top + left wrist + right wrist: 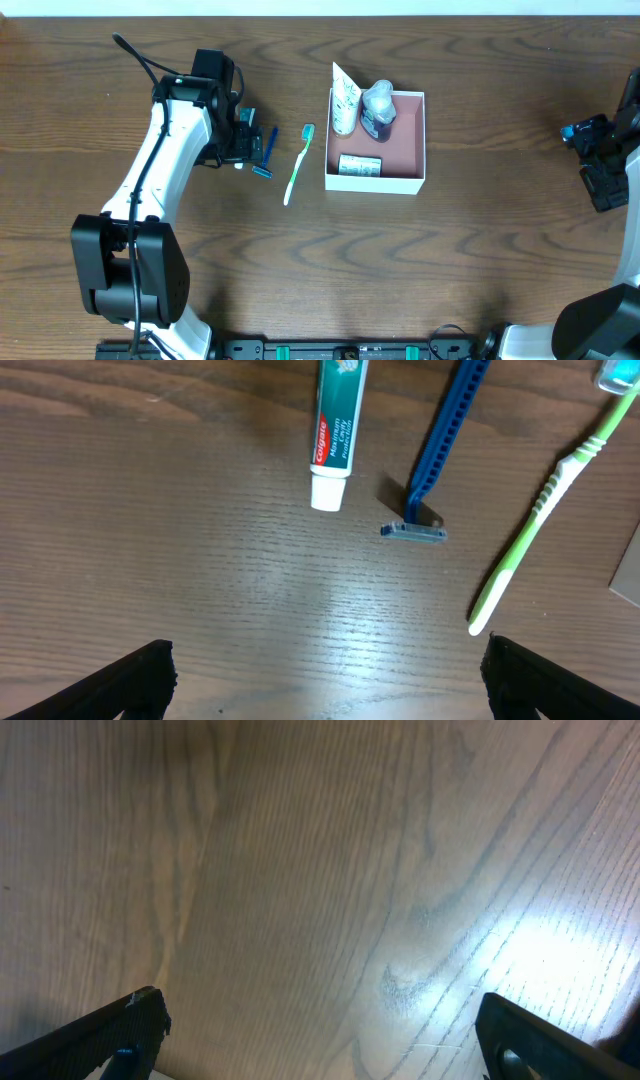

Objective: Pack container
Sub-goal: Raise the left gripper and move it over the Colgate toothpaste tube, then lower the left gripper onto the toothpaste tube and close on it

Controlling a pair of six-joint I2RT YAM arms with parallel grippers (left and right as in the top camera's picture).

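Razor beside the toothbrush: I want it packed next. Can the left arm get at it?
Probably yes: the left gripper hovers open near the razor, which lies flat, apart from the toothpaste and toothbrush.

White L arm (pixel 160 165) stretched forward, its black two-finger L gripper (pixel 330 660) spread wide, facing down. R arm (pixel 632 240) tucked far right, R gripper (pixel 320 1015) splayed too.

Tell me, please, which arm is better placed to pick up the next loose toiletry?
Left. The left fingers hang open close to the toothpaste, blue razor and green toothbrush lying left of the container; the right fingers hang far off over bare table.
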